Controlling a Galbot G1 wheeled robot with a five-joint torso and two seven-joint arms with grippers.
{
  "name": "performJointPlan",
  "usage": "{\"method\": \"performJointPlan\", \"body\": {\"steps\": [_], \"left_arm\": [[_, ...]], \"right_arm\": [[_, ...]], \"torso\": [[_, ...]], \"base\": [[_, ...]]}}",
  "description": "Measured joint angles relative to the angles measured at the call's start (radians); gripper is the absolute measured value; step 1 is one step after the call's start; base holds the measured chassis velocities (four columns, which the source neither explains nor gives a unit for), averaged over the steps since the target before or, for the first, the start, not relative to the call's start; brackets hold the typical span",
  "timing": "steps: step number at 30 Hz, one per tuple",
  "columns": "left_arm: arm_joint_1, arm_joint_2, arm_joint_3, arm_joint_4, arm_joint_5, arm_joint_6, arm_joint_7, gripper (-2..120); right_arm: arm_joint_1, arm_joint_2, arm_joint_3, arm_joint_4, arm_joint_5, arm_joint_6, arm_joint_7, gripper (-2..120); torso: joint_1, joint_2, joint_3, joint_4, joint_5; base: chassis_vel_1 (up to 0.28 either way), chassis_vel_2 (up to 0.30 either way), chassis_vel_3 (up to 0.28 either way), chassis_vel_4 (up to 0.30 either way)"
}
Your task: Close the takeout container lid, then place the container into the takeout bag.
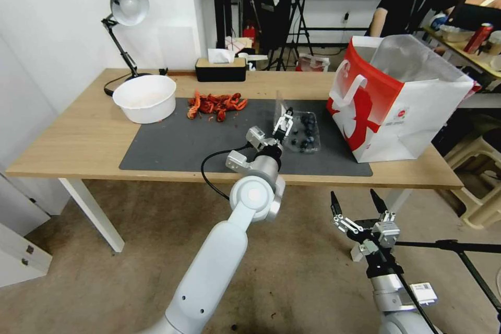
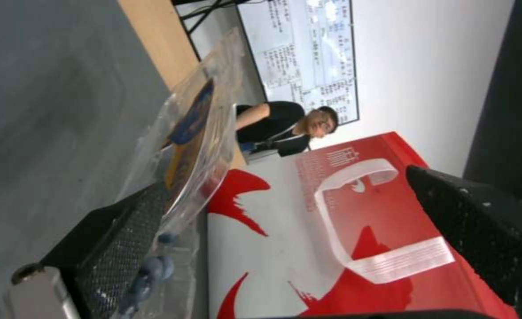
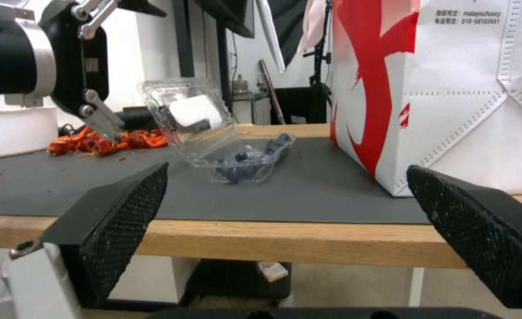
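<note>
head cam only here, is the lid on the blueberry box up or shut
Observer: Up. In the right wrist view the lid stands tilted open above the takeout container.
Operator: is the left claw gripping it
Observer: No. The left wrist view shows the left claw open, with the lid close by one finger and the other finger well off it. I cannot tell if it touches.
Operator: how high is the right claw
Observer: Its own view looks across the table edge, so the right claw sits at about tabletop height, open, in front of the table.
</note>
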Motion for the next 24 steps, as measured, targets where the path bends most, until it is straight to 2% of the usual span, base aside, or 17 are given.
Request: {"method": "performJointPlan", "body": {"steps": [9, 14, 17, 19, 24], "left_arm": [[-0.015, 0.017, -0.002, 0.006, -0.024, 0.026, 0.055, 100], [-0.019, 0.029, -0.003, 0.013, -0.027, 0.074, 0.087, 100], [-0.021, 0.04, -0.004, 0.019, -0.028, 0.101, 0.117, 100], [-0.028, 0.059, -0.004, 0.029, -0.029, 0.132, 0.165, 100], [-0.051, 0.097, 0.005, 0.052, -0.029, 0.172, 0.214, 100]], "right_arm": [[0.002, 0.005, -0.001, -0.005, -0.003, 0.002, 0.001, 100], [0.003, 0.007, -0.003, -0.008, -0.006, 0.004, 0.001, 100], [0.003, 0.007, -0.003, -0.011, -0.007, 0.005, 0.002, 100], [0.003, 0.007, -0.002, -0.012, -0.007, 0.006, 0.003, 100], [0.004, 0.006, -0.002, -0.014, -0.007, 0.007, 0.005, 100]], "torso": [[0.0, 0.0, 0.0, 0.0, 0.0], [0.0, 0.0, 0.0, 0.0, 0.0], [0.0, 0.0, 0.0, -0.0001, 0.0], [0.0, 0.0, 0.0, 0.0, 0.0], [0.0, 0.0, 0.0, 0.0, -0.0001]], "base": [[0.0, 0.0, 0.0, 0.0], [0.0, 0.0, 0.0, 0.0], [0.0, 0.0, 0.0, 0.0], [0.0, 0.0, 0.0, 0.0], [0.0, 0.0, 0.0, 0.0]]}}
